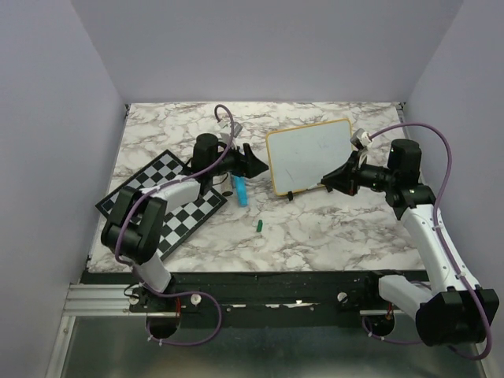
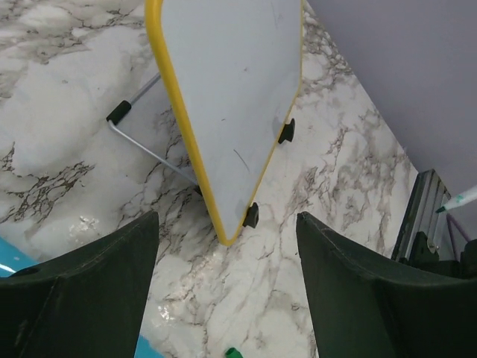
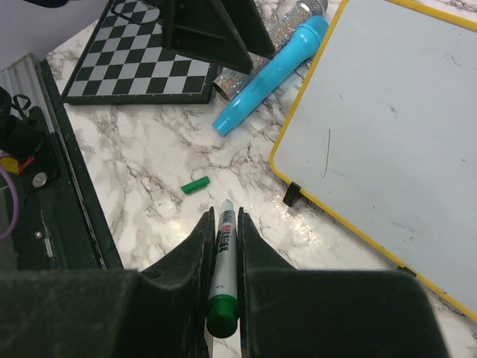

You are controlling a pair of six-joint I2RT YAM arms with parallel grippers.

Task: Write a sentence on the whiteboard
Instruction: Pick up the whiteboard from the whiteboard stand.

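The whiteboard (image 1: 309, 154), yellow-framed, stands propped on its wire stand at the back middle of the marble table. Its face (image 3: 380, 134) carries only a few thin faint strokes; no sentence shows on it. My right gripper (image 3: 225, 216) is shut on a marker (image 3: 223, 253) with a white barrel and green end, its tip pointing out past the fingertips. That gripper (image 1: 331, 179) hangs just off the board's lower right corner. My left gripper (image 2: 227, 218) is open and holds nothing, hovering (image 1: 250, 163) beside the board's left edge (image 2: 179, 104). A green cap (image 1: 259, 226) lies loose on the table.
A blue toy microphone (image 1: 239, 191) and a glittery one lie just left of the board, under the left gripper. A black-and-white chessboard (image 1: 161, 206) sits at the front left. The board's wire stand (image 2: 141, 142) reaches back onto the table. Walls close in behind and on both sides.
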